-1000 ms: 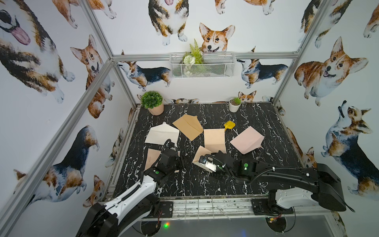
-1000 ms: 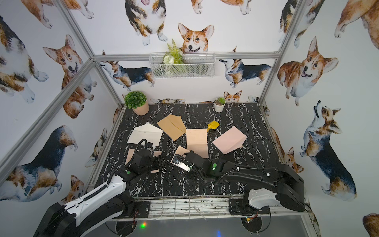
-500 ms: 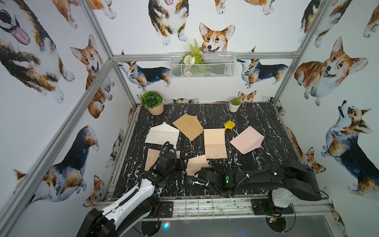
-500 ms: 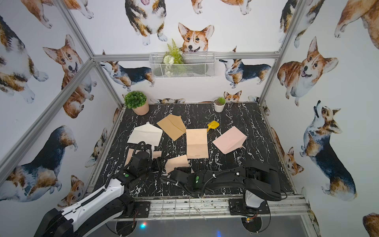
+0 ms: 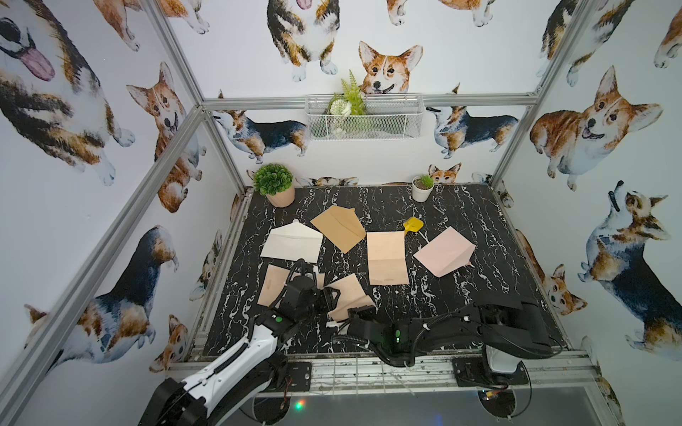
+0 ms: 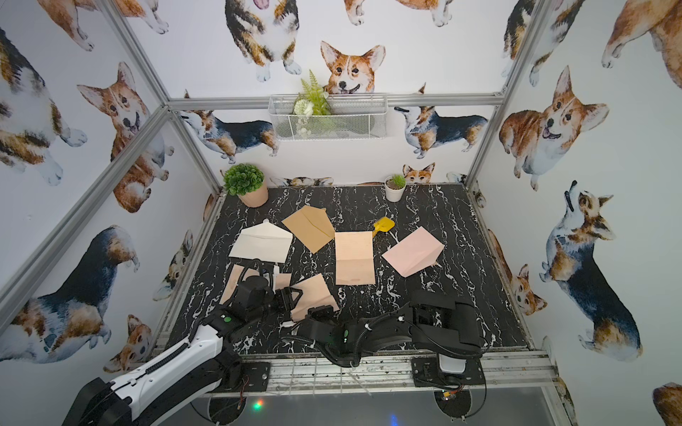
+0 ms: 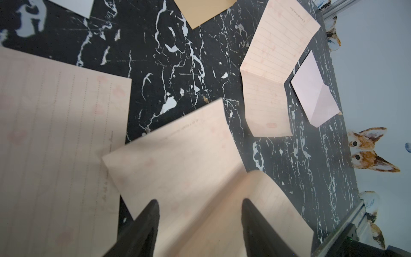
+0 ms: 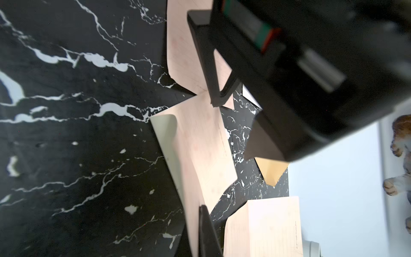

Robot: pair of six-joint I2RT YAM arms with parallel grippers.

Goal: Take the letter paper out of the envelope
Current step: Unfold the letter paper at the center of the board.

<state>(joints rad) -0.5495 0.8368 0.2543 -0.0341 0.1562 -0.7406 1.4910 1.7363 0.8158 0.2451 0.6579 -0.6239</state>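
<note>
Letter paper [image 5: 350, 293] lies out on the table [image 5: 443, 295], near-left, with 1 edge curled up. Right gripper [image 5: 360, 312] is pinched onto that edge. Left gripper [image 7: 199, 201] has its jaws apart over the sheet.

The letter paper [image 5: 350, 293] is peach, faintly lined; the table [image 5: 461, 295] black, white-veined marble.

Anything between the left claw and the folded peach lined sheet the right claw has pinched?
Nothing visible. In the left wrist view the folded peach lined sheet shows right between the fingers of the open left claw; the right claw pinches its corner. The second, flat peach sheet lies beside it, outside that gap.
</note>
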